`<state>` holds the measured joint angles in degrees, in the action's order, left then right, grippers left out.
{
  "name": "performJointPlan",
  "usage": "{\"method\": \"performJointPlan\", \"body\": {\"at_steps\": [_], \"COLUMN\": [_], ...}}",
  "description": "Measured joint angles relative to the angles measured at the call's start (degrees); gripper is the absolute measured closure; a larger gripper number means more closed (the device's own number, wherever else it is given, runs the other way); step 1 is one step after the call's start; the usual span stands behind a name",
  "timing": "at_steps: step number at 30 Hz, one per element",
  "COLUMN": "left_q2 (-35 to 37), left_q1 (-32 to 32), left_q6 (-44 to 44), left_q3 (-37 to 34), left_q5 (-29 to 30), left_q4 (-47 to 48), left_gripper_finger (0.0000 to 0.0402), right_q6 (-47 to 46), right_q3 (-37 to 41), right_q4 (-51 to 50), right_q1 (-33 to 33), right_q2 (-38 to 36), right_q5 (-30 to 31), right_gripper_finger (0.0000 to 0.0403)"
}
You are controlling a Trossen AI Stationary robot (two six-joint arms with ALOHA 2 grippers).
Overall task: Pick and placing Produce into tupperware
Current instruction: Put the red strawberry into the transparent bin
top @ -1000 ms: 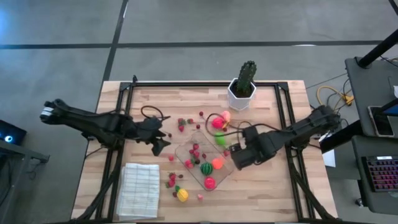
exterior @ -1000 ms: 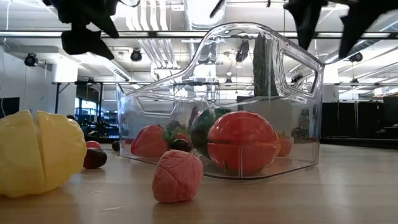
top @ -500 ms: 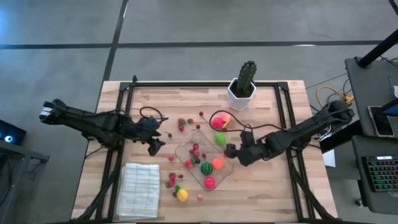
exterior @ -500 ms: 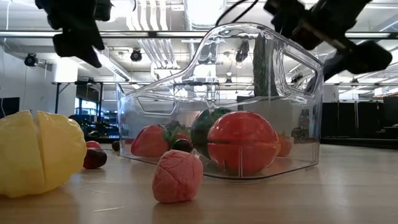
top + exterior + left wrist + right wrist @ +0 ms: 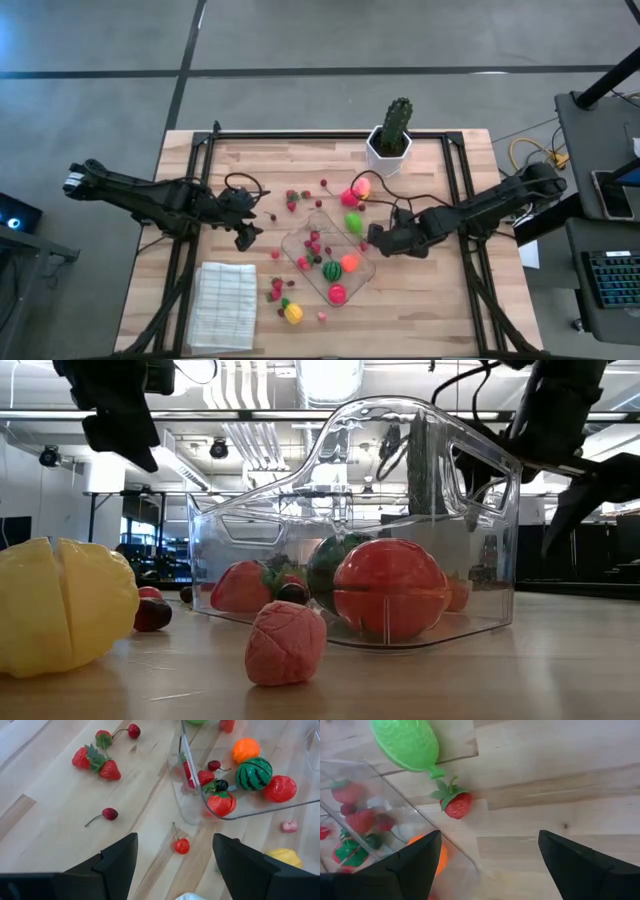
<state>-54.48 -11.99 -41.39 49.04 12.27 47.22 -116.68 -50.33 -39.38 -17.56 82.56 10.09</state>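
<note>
The clear tupperware (image 5: 310,245) lies mid-table and holds a green striped melon ball (image 5: 331,270), an orange piece (image 5: 349,263), a red piece (image 5: 337,294) and small berries. More produce lies loose around it. My left gripper (image 5: 245,232) hovers open left of the tupperware, over a cherry (image 5: 181,846) near the container's corner (image 5: 190,812). My right gripper (image 5: 378,240) is open, low at the tupperware's right side, near a strawberry (image 5: 457,805) and a green piece (image 5: 407,742). Both grippers are empty.
A cactus in a white pot (image 5: 393,140) stands at the far edge. A white ribbed cloth (image 5: 225,305) lies near left. Loose strawberries (image 5: 110,770) and a cherry (image 5: 109,813) lie left of the tupperware. A yellow piece (image 5: 292,314) and a pink piece (image 5: 285,643) lie toward the near edge.
My right gripper has come down from above the tupperware's right rim to just above the table at its right side, and the arm has stretched out lower. My left gripper has shifted slightly toward the table's left edge. No produce has moved.
</note>
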Motion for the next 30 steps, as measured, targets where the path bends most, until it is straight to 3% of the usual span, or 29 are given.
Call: {"method": "performJointPlan", "body": {"at_steps": [5, 10, 21, 30], "left_q2": [0.03, 0.37, 1.86, 3.1], "left_q1": [0.0, 0.0, 0.0, 0.02], "left_q6": [0.37, 0.37, 0.12, 0.05], "left_q3": [0.0, -0.29, -2.69, -3.76], "left_q5": [-0.02, -0.02, -0.37, -0.03], "left_q4": [0.34, 0.96, 0.93, 0.87], "left_gripper_finger": [0.0158, 0.0158, 0.0158, 0.0158], "right_q6": [-0.72, -0.46, 1.76, 11.23], "right_q3": [0.13, 0.33, -4.93, -9.56], "right_q4": [0.0, 2.21, 3.92, 2.94], "right_q1": [0.53, 0.7, 2.7, 9.02], "right_q2": [1.29, 5.29, 11.52, 16.71], "right_q5": [-1.02, -7.97, -7.31, -9.65], "right_gripper_finger": [0.0078, 0.0078, 0.0078, 0.0078]}}
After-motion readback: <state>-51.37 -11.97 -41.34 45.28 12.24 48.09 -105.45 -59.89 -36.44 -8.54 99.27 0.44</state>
